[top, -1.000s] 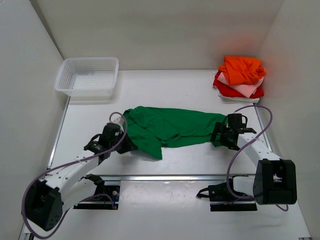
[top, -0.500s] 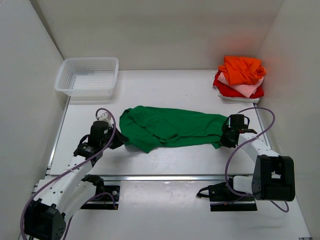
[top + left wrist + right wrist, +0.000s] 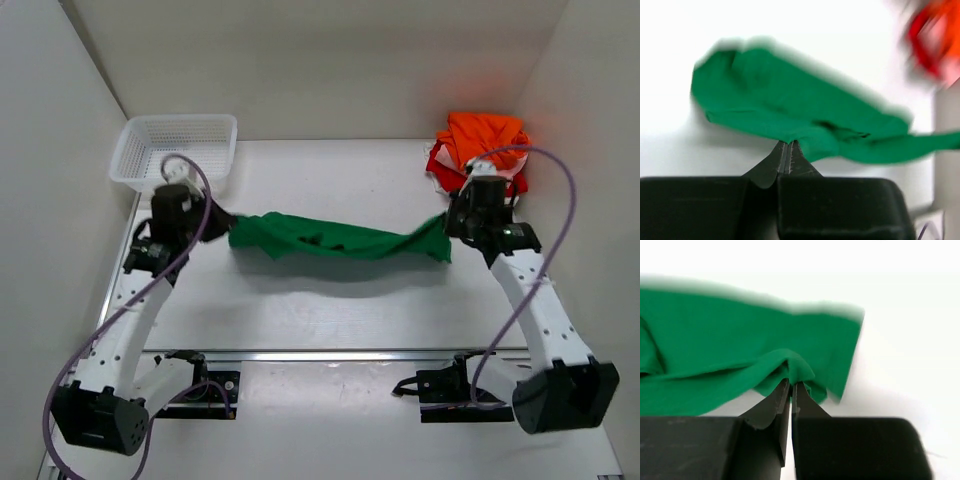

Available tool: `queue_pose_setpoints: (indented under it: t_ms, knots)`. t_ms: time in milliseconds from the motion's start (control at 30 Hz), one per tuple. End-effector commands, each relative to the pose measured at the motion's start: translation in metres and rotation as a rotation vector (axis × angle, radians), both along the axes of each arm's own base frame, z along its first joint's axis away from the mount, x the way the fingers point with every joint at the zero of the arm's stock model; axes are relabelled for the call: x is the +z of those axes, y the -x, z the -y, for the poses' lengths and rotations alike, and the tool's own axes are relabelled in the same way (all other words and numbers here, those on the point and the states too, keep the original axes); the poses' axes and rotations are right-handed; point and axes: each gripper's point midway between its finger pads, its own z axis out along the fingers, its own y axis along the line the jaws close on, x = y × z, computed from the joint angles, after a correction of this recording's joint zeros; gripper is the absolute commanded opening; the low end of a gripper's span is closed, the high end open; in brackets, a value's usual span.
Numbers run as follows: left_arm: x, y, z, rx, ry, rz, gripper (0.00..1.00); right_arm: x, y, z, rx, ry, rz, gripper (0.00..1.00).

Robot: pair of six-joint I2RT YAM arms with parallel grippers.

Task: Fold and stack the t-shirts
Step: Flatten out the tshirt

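A bright green t-shirt hangs stretched in a band above the table, held at both ends. My left gripper is shut on its left end; in the left wrist view the fingertips pinch the green cloth. At the right end my right gripper is shut on a fold of the green t-shirt, the cloth bunched over the gripper. A pile of orange, pale pink and red t-shirts lies at the back right, partly behind the right arm.
A white mesh basket stands at the back left, just behind my left wrist. White walls close in on the left, right and back. A metal rail runs along the near edge of the table.
Both arms have risen and drawn apart toward the back, lifting the green t-shirt off the table and pulling it out into a long band. The right gripper closed on its right end.
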Motion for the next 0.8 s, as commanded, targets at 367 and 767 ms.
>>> queue_pose_setpoints:
  t_ms: [367, 767]
  knots:
    - [0.383, 0.010, -0.046, 0.189, 0.001, 0.859, 0.00, 0.369, 0.073, 0.045, -0.051, 0.254, 0.960, 0.00]
    - [0.355, -0.040, -0.037, 0.146, -0.051, 0.792, 0.00, 0.342, 0.013, 0.013, 0.119, 0.184, 0.871, 0.00]
